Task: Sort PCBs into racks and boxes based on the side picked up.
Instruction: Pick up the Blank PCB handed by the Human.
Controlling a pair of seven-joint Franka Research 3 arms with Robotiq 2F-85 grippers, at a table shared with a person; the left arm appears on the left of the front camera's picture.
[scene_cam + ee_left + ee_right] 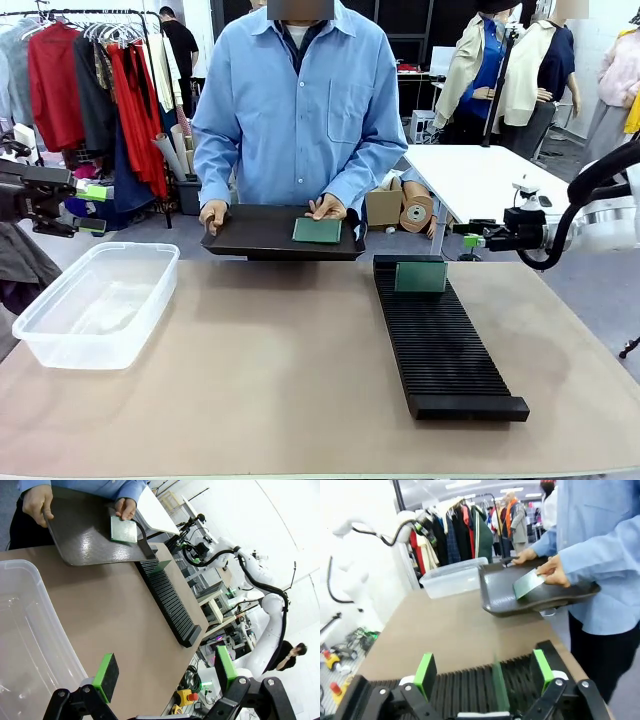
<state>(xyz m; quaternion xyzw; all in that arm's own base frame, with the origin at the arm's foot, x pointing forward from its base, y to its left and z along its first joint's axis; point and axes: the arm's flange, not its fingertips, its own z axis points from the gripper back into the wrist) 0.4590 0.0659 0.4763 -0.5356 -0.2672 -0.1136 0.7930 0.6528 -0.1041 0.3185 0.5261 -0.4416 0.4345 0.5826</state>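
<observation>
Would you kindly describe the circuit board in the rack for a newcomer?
Find the long black ribbed rack on the table. At its far end a green PCB stands upright in a slot; the other PCB is on the person's tray.

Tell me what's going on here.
A person holds a black tray at the far edge of the table, one hand pressing a PCB on it. Another PCB stands in the far end of the rack, with the open right gripper beside it. The left gripper is open near the box. Neither holds anything.
</observation>
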